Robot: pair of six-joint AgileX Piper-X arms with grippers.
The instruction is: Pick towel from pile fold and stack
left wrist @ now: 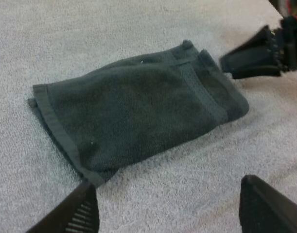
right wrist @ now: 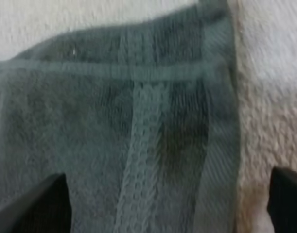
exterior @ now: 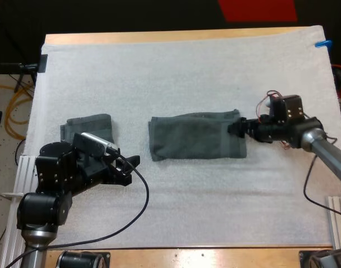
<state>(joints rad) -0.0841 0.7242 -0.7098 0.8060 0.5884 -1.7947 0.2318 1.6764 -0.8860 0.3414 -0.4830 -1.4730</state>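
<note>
A: Quick, where's the towel?
B: The long towel lies flat mid-mat, folded into a strip that runs sideways across the bench.
A: And the right jaws?
B: Released. The right arm comes in from the right, and the right jaws sit at the towel's right end, tips at the hem. In the right wrist view the fingers are spread wide over the woven band of the long towel, with mat just beside the hem.
A: Are they touching the cloth?
B: Cannot tell.
A: Left jaws?
B: Also released. The left arm is at the front left, with the left jaws aimed toward the towel's left end but apart from it. In the left wrist view the fingers stand wide with bare mat between them. The long towel lies ahead, with the right jaws at its far end.
A: Anything else?
B: A smaller folded towel sits at the left of the mat, partly behind the left arm and well apart from the long one.
</note>
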